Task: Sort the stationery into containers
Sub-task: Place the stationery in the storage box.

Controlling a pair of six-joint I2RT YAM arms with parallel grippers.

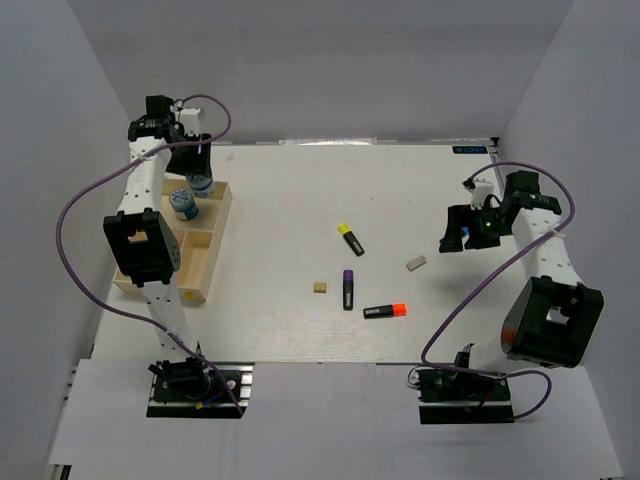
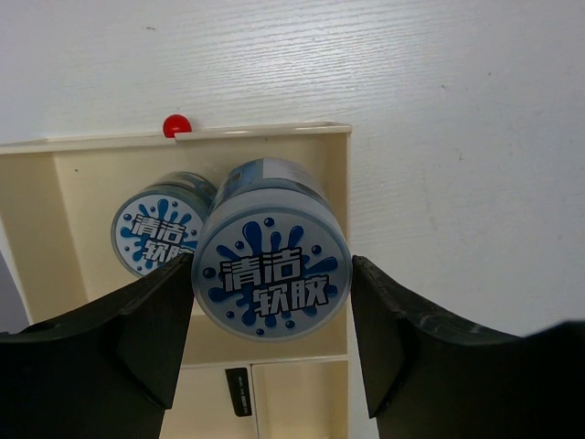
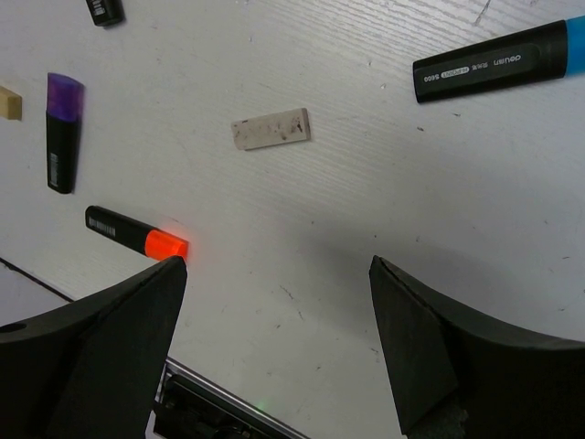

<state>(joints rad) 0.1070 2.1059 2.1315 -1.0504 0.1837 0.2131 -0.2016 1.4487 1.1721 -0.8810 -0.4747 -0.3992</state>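
The left tool (image 2: 271, 267) is clenched on a round lidded jar, and its dark fingers (image 2: 155, 320) press both sides of it. The jar has a glossy blue-and-white label with splash shapes. It is over the far compartment of the light-wood tray (image 2: 265, 133), which has thin, smooth walls. I cannot tell if it touches the bottom. A second jar (image 2: 157, 236) of the same kind stands in that compartment, just beside the held one.

The right tool (image 3: 276, 265) is released, its dark jaws wide apart with nothing between them, above the white desk (image 3: 366, 201) with its fine wood grain. Below it lie a flat rectangular grey eraser (image 3: 271, 129), a little dirty, an orange-capped highlighter (image 3: 137, 233), a purple-capped highlighter (image 3: 63, 133) and a blue-capped highlighter (image 3: 498, 60). A yellow-capped highlighter (image 1: 350, 239) and a small tan eraser (image 1: 319, 287) lie near the middle of the desk.
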